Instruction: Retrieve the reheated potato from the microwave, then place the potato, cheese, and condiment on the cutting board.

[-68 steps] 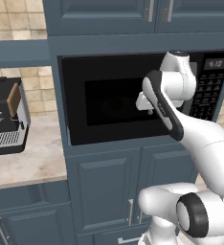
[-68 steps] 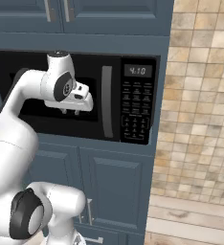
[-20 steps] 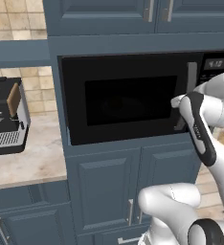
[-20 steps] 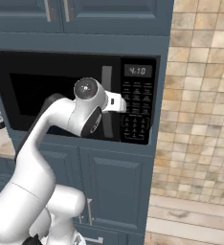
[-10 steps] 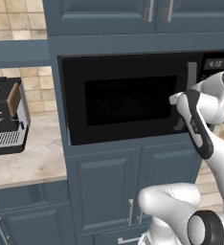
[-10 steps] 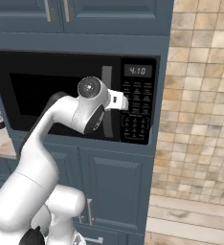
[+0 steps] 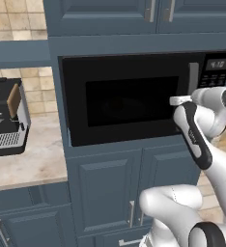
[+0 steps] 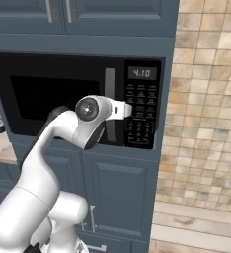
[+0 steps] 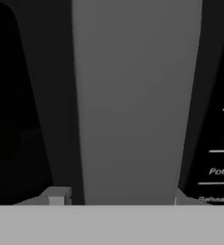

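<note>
The black microwave [image 7: 124, 103] is built into the blue cabinetry, and its dark glass door is closed. A grey vertical handle [image 8: 110, 79] runs down the door beside the keypad [image 8: 142, 113] and the display [image 8: 142, 73]. My gripper [image 9: 116, 197] is open and pressed up close to the handle [image 9: 133, 95], with one fingertip on each side of the bar. In the left base view the hand [image 7: 177, 100] sits at the door's right edge. The potato, cheese, condiment and cutting board are out of view.
A silver-and-black coffee machine [image 7: 6, 118] stands on the beige counter [image 7: 28, 159] left of the microwave. Blue cabinet doors [image 7: 110, 193] lie below it and more are above. A tiled wall [image 8: 206, 99] is on the right.
The arm has swung from the middle of the door to its right side. Over the last second the hand has edged closer to the handle. The door has stayed closed.
</note>
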Tool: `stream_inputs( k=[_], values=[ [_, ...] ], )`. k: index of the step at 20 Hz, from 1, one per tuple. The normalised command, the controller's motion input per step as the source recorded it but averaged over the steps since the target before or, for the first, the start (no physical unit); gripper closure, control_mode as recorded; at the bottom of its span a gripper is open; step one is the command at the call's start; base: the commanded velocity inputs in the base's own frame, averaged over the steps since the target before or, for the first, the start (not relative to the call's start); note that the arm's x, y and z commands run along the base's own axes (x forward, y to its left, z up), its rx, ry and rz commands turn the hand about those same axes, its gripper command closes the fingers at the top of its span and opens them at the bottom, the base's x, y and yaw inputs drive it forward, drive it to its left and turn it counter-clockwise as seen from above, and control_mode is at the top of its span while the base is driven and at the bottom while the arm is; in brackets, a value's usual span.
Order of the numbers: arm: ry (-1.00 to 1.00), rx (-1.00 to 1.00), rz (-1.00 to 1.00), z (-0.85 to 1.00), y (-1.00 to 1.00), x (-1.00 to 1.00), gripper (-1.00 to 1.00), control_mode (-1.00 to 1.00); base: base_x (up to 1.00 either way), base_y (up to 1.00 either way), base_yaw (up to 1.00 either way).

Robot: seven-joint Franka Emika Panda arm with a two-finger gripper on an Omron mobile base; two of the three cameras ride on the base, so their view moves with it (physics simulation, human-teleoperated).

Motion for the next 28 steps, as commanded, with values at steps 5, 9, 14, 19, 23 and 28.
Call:
stream_inputs(
  k=[5, 9, 14, 19, 23, 28],
  values=[
    [0.09, 0.00, 0.02, -0.02, 0.13, 0.03, 1.00, -1.00, 0.00, 0.00, 0.00],
    [0.11, 0.00, 0.08, 0.00, 0.03, -0.57, 1.00, -1.00, 0.00, 0.00, 0.00],
    [0.02, 0.00, 0.03, -0.01, 0.05, -0.83, 1.00, -1.00, 0.00, 0.00, 0.00],
    [0.00, 0.00, -0.02, 0.00, 0.12, -0.80, 1.00, -1.00, 0.00, 0.00, 0.00],
    [0.04, 0.00, -0.11, 0.07, 0.10, -0.77, 1.00, -1.00, 0.00, 0.00, 0.00],
    [0.12, 0.00, -0.13, 0.14, 0.01, -0.72, 1.00, -1.00, 0.00, 0.00, 0.00]
  ],
)
